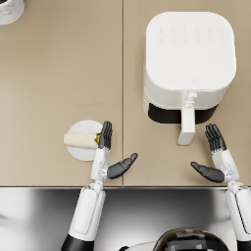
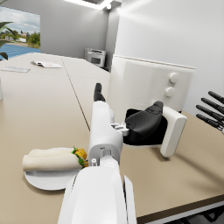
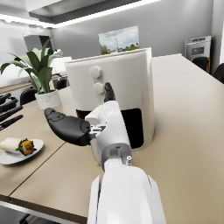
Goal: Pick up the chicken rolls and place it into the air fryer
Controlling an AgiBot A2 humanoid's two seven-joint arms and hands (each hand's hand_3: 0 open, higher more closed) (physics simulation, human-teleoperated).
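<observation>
Both arms come up over the near edge of the tan bench [image 1: 59,73] here, forearms pretty much straight ahead; the left hand [image 1: 109,154] has its fingers held straight and together, pointing away from the robot, with the thumb stuck out sideways toward the middle; it's holding nothing, so spread wide between thumb and fingers; the fingertips sit right at the edge of the small white plate [image 1: 78,147], over the filling end of the chicken roll [image 1: 81,140], though from the head view I can't tell if they actually touch it; in the left wrist view the roll lies just beside the forearm, on the plate, well short of the fingertips, so it looks like the hand is above and alongside rather than on it.

The right hand [image 1: 214,156] mirrors that pose; fingers straight and fanned a little, thumb pointing in toward the other hand, nothing in it; it hovers over the bench just beside the handle [image 1: 187,125] of the white air fryer [image 1: 188,54], not touching it.

The chicken roll is on its plate, left of the air fryer and well apart from it; the fryer's handle sticks out toward the robot with a dark gap behind it; a potted plant [image 3: 38,74] stands further along the bench in the right wrist view.
</observation>
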